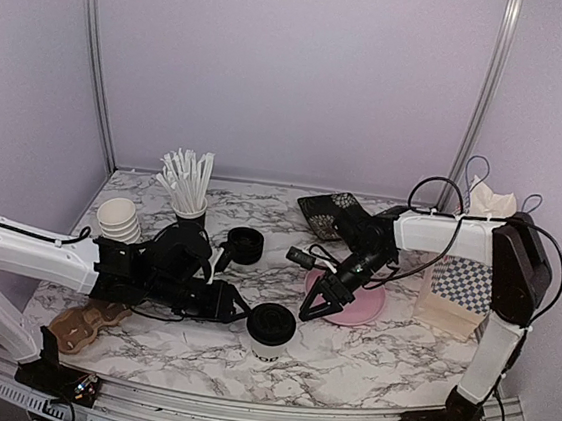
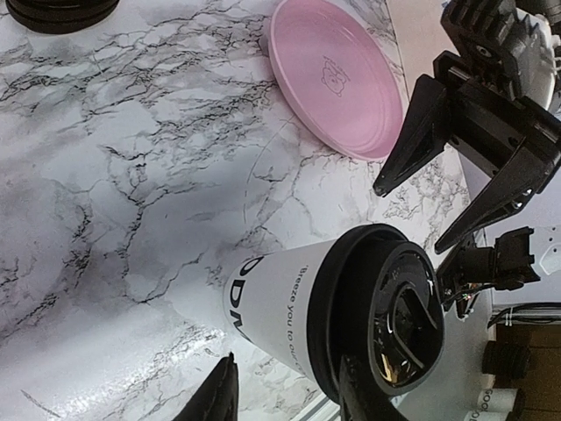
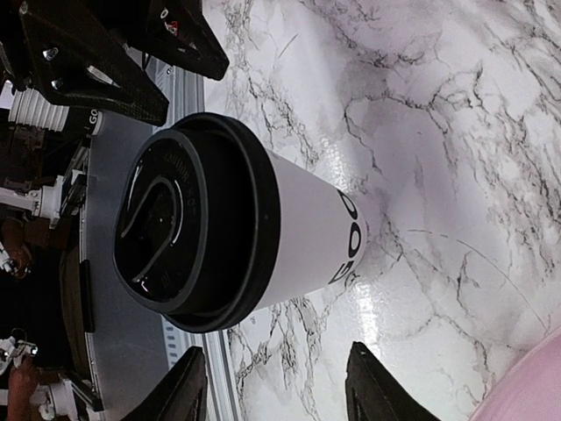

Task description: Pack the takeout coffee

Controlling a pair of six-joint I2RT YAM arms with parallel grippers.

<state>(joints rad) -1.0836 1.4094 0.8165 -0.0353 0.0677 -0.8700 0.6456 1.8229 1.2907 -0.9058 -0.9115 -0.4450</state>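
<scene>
White links on left arm (image 1: 26, 249) and right arm (image 1: 440, 230), black joints, looping black cables (image 1: 435, 179), pointed black claw fingers (image 2: 412, 132)

Leaves open table (image 1: 375, 369) nearside of lidded cup (image 1: 270, 330), hemmed left by left gripper (image 1: 239, 313), right by right gripper (image 1: 317, 308) and pink plate (image 1: 365, 305).

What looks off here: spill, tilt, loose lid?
Nothing stands out. The coffee cup stands upright on the marble table, its black lid looks evenly seated, and no spill shows around it.
</scene>
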